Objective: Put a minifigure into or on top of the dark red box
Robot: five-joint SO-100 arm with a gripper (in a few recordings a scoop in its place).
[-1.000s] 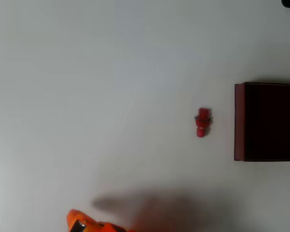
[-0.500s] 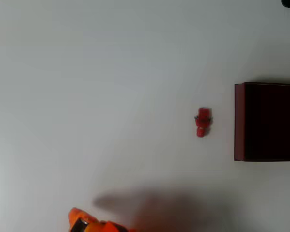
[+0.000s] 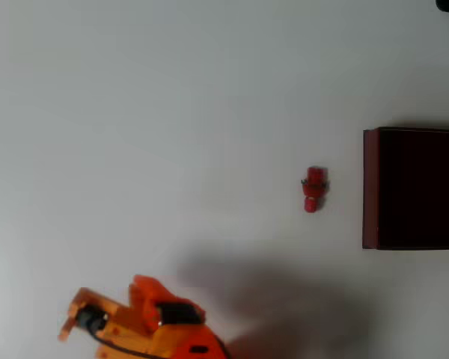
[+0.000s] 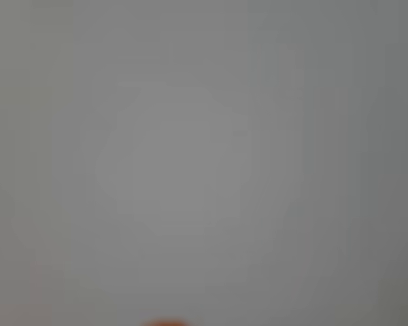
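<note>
Near the bottom-left of the overhead view, the orange claw [image 3: 105, 310] sits above the white counter [image 3: 172, 112], its fingers nearly closed and empty. Well to its right, the minifigure [image 3: 313, 189] lies beside the dark red box [image 3: 370, 187], not touching.

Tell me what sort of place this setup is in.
Probably a bare tabletop test setup: a plain white table holds just a tiny red minifigure and a dark red box, with an orange gripper at the bottom edge.
</note>
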